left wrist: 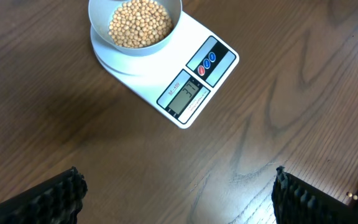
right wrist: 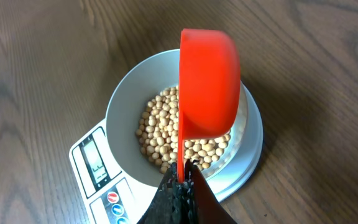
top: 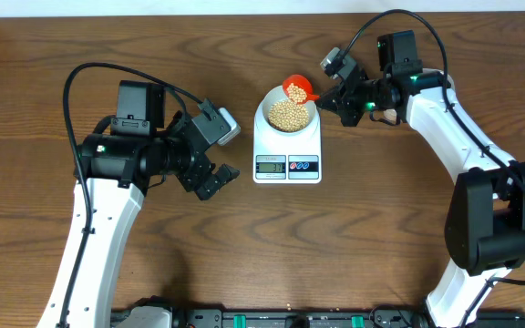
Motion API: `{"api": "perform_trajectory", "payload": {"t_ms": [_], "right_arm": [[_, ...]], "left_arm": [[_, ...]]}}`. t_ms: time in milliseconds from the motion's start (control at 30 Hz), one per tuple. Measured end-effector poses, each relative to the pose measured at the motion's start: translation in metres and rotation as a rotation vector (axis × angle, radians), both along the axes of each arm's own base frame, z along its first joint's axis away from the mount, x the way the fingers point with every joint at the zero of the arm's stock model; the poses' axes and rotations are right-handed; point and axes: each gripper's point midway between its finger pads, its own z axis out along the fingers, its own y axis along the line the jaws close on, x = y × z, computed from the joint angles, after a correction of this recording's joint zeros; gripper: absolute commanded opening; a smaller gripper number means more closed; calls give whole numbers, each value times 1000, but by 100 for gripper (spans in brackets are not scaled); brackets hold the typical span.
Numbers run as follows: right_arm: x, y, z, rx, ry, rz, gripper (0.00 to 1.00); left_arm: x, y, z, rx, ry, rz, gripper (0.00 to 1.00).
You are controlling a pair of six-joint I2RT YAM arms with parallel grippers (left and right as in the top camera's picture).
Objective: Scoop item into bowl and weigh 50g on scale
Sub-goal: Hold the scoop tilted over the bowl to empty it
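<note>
My right gripper [right wrist: 182,179] clamps a red plastic scoop [right wrist: 209,81], tipped above the pale round bowl [right wrist: 120,106] to pour tan beans [right wrist: 157,134].

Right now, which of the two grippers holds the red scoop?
The right gripper: it is shut on the handle of the red scoop, above the bowl. The left gripper is open and empty.

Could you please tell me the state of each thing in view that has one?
scale: switched on, digits showing on its display.
bowl: standing on the scale, partly filled.
beans: lying in the bowl.
scoop: tipped over the bowl, gripped by its handle.
right gripper: shut on the scoop.
left gripper: open, empty, above the table.
</note>
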Motion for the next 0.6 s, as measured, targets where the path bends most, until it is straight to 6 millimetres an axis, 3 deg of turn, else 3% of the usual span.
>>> {"api": "perform_trajectory", "payload": {"t_ms": [600], "right_arm": [[1, -2, 11, -23, -34, -13, 1]], "left_arm": [[0, 0, 0, 0, 0, 0, 98]]}}
